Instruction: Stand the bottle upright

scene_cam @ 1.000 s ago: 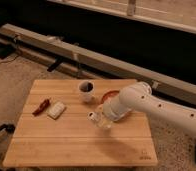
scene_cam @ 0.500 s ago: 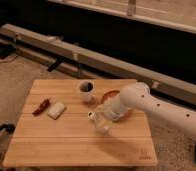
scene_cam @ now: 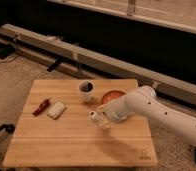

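Gripper [scene_cam: 101, 120], at the end of the white arm [scene_cam: 141, 106] reaching in from the right, sits well above the middle of the light wooden bench [scene_cam: 66, 145], with its jaws closed on the small slim whitish plastic bottle [scene_cam: 95, 118]. From where I stand, the bottle is well above the bench surface, just in front of the white cup with a dark inside [scene_cam: 86, 90] and to the left front of the shallow orange bowl [scene_cam: 112, 95]. The bottle leans and does not stand straight. Toward the left side lie a flat white rectangular block [scene_cam: 56, 110] and, just beside it, a red pepper-shaped item [scene_cam: 41, 106].
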`<state>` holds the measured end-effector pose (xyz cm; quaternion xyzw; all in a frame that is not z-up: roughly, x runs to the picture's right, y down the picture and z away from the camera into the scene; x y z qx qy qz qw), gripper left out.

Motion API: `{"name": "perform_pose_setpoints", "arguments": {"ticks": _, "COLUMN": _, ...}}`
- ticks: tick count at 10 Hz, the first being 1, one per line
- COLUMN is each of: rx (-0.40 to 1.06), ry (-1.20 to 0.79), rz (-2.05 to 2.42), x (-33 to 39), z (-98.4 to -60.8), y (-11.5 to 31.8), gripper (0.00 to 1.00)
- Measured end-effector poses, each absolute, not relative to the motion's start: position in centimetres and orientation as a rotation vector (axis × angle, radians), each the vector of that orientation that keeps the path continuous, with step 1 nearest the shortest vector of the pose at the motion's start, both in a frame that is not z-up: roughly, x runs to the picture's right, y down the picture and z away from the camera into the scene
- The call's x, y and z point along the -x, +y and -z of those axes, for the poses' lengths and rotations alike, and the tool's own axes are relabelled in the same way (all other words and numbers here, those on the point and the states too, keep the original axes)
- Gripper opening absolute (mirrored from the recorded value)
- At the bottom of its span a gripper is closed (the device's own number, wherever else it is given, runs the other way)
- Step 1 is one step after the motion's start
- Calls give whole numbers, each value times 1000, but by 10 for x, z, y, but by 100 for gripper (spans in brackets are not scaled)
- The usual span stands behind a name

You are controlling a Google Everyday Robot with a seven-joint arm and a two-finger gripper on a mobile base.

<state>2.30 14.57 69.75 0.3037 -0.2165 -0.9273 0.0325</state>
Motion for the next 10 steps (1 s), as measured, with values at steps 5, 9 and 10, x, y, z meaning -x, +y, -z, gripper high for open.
{"name": "perform_pose_setpoints", "arguments": {"ticks": 5, "rx": -1047, "ry": -550, "rz": 2821, "x": -30, "z": -685, "y": 139, "gripper": 0}}
{"name": "perform_pose_setpoints", "arguments": {"ticks": 9, "rx": -1116, "ry": -459, "rz": 2808, "x": -33, "z": -676, "y": 137, "gripper": 0}}
{"name": "perform_pose_setpoints", "arguments": {"ticks": 10, "rx": -1117, "ry": -476, "rz": 2806, "x": -31, "z": -677, "y": 138, "gripper": 0}}
